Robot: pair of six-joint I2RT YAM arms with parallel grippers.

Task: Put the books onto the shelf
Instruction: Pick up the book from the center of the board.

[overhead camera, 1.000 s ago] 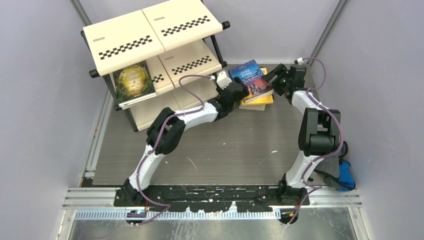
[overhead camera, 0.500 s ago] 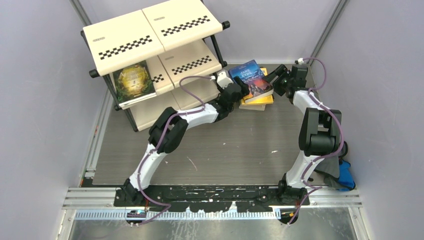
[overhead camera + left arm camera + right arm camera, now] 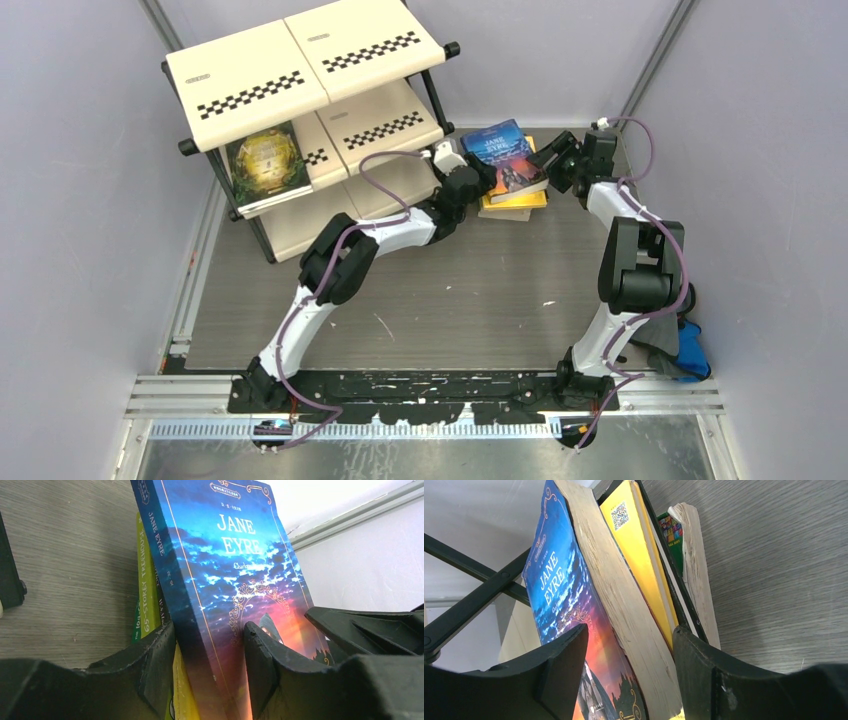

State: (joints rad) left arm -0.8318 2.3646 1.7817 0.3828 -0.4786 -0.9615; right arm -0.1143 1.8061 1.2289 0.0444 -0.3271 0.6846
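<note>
Target blue book (image 3: 235,580): likely light, stiff, slick-covered; grip at spine edge; left hand (image 3: 209,630) straddles it, clamp unclear; right hand (image 3: 629,632) spread over page edge.

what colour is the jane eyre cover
Jane Eyre book: blue shading to orange, best in the left wrist view.

From where I stand, the left arm (image 3: 300,322) and the right arm (image 3: 603,343) look alike. Each is made of smooth white tubular links joined by bulky black joint housings, and each rises from a squat black base (image 3: 257,385). A thin purple cable (image 3: 372,160) runs the length of each arm and loops free in a wide arc near the wrist. The left gripper (image 3: 207,640) and right gripper (image 3: 630,640) have thick, matte-black moulded fingers with blunt, rounded tips.
</note>
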